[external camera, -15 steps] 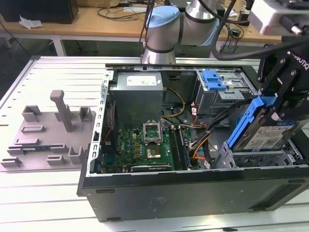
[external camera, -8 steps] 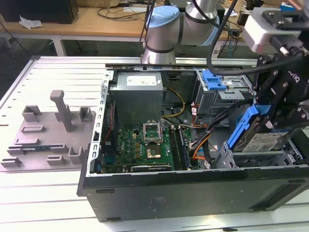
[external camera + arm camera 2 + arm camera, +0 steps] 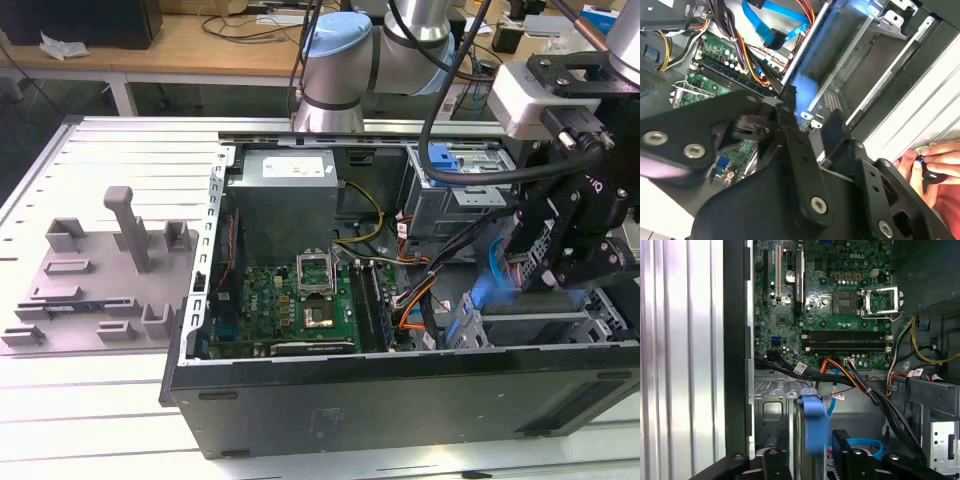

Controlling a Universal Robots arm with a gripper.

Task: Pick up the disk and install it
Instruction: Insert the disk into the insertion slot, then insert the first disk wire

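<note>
Claw (image 3: 812,460) in the first wrist view: fingers opening, letting go of the disk (image 3: 813,426), w/ its blue bracket edge sticking out btw them. The disk is released, on its way down. It is sliding down into the metal drive bay (image 3: 772,412) at the exterior view's right end of the case (image 3: 400,400). It seems turned edge-on to the bay, prob. so it lines up w/ the slot. My read: pick-up done, install not, since the disk isn't seated.

In the second wrist view a person's hand (image 3: 935,160) sits outside the case wall, pinching sth small; can't tell what. It's apart from the claw.

Just past the bay a bundle of cables (image 3: 850,380) (black, orange, yellow) runs btw bay and circuit board (image 3: 840,300). They lie close, prob. why the claw sits straight over the bay, not off to the side.

The board lies flat on the case floor, chip socket open. Further back in the exterior view is the power box (image 3: 285,200) against the far wall, and behind that the arm (image 3: 340,60).

To the exterior view's left, well apart from the case, a grey tray (image 3: 100,280) w/ pegs and slots rests on the table (image 3: 60,420).
</note>
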